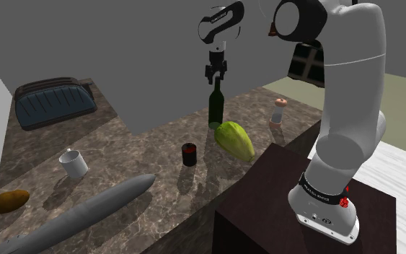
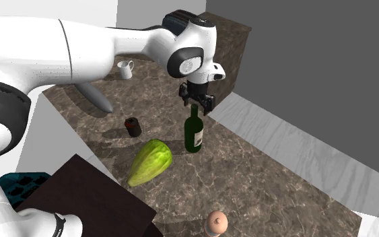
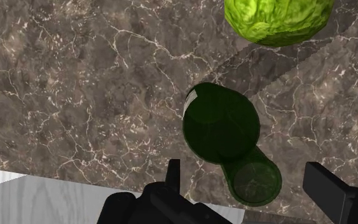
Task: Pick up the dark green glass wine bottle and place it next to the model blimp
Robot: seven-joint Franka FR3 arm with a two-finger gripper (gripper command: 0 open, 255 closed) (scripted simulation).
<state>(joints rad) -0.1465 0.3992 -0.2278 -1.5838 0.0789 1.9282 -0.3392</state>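
Counter, bottle beneath end effector

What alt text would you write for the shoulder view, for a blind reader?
A white robot arm holds its open black gripper just over the neck of an upright dark green bottle on a brown marbled counter. A green vegetable and a small dark cup sit nearby; a long grey model blimp lies at the view's lower left.
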